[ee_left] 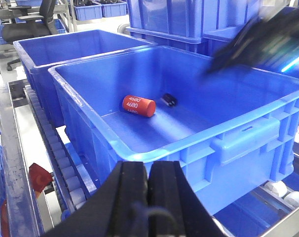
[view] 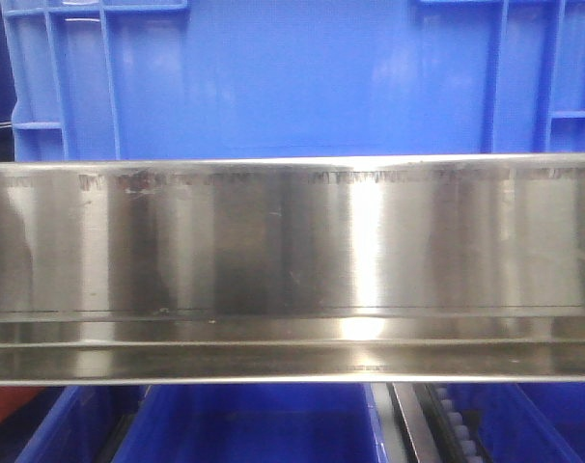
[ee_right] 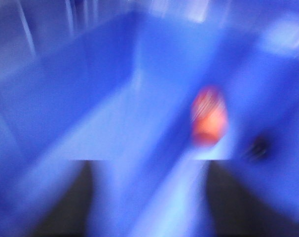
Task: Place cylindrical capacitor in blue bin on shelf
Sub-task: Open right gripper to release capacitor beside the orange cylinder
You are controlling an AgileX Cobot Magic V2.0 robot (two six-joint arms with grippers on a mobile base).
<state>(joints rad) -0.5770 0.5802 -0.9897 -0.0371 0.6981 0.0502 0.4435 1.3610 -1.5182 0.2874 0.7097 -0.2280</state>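
Looks basically done: cylindrical capacitor [ee_left: 138, 105] lies on its side mid-floor of blue bin [ee_left: 139, 153] by a small black part [ee_left: 169, 100], left pincer [ee_left: 148, 190] together & empty, right pincer [ee_right: 149, 197] apart above it.

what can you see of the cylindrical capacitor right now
The cylindrical capacitor is a small orange-red can with a smooth, slightly glossy skin and white "4680" numerals repeated along its side. It lies on its side on the floor of the blue bin, toward the back left, resting only on the bin floor. A small black object lies just beside it, apart. No gripper holds it. The right wrist view shows it only as an orange blur.
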